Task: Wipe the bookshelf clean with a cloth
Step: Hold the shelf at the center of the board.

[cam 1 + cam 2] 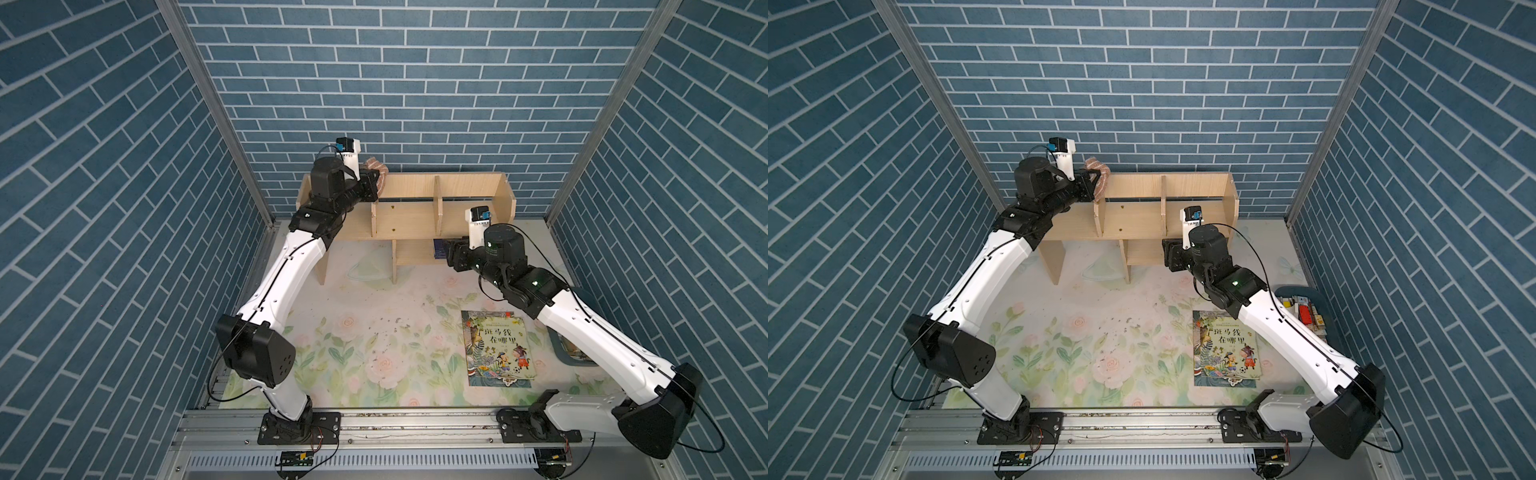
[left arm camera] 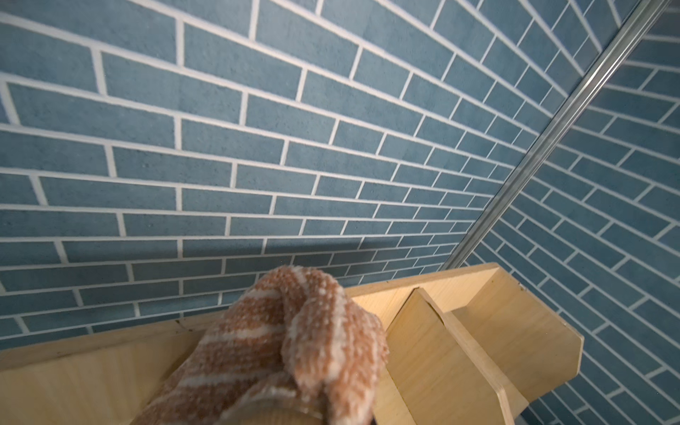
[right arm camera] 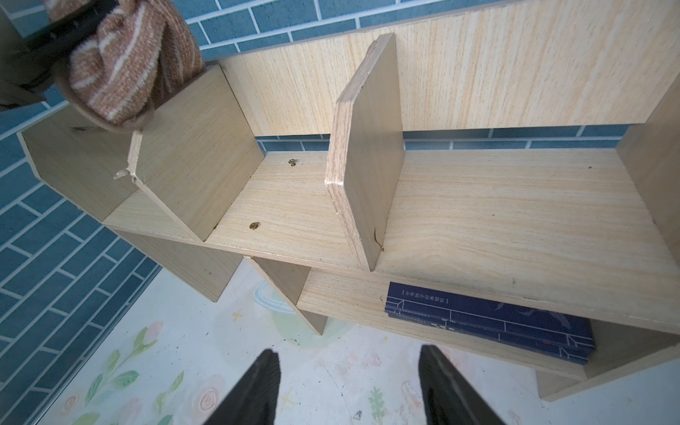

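Left tool [image 1: 374,183] clamped tight, arm reaching high, right tool [image 3: 347,362] jaws parted, arm lower

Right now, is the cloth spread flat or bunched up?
Bunched up. The cloth sits as a crumpled wad in the shut left gripper, at the top of the bookshelf; its stripes fold over one another.

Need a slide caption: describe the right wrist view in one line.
Open right gripper faces the bookshelf: blue books low inside it, cloth up by a divider.
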Controlling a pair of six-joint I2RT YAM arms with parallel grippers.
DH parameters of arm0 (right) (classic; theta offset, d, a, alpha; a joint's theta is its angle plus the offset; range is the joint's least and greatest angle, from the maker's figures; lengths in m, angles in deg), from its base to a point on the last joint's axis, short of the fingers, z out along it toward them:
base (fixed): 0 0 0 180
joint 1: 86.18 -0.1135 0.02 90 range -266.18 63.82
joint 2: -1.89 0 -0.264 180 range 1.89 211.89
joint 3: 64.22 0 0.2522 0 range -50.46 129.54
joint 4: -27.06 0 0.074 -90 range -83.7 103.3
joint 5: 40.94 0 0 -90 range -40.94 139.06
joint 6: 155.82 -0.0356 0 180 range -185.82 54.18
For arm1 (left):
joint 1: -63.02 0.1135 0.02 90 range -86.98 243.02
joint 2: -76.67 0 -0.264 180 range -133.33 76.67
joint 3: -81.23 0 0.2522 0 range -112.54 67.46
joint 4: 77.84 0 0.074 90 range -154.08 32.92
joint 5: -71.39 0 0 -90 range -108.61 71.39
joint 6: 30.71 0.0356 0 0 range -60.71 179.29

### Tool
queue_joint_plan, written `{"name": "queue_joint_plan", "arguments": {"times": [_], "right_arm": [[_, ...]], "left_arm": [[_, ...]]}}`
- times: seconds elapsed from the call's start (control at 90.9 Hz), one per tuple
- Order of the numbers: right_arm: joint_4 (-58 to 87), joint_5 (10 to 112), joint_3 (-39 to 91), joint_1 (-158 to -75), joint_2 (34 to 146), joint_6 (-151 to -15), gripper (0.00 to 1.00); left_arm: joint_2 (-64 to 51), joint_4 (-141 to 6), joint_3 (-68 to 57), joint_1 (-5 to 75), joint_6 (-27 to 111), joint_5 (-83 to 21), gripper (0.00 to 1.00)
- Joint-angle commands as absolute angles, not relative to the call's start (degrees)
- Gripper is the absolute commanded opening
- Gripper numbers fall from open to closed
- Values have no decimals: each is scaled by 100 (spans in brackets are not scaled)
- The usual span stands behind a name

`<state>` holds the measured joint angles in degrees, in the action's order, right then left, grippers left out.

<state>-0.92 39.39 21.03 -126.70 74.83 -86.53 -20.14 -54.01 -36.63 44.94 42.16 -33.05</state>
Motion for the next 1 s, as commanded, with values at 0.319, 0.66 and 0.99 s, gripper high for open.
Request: {"name": "queue_joint_plan", "arguments": {"times": [0.319, 0.66, 0.99], "right_arm": [[-67, 3845, 2052, -12710, 7322, -8582, 64], [-41, 3842, 1979, -12719, 7268, -8576, 64], [-28, 3839, 1909, -12716, 7189, -8616, 64]], "left_arm": [[-1682, -5108, -3494, 5516, 4118, -2125, 0], [-984, -5100, -2736, 6214, 3914, -1277, 0], [-918, -5532, -2377, 6146, 3603, -2411, 0]]}}
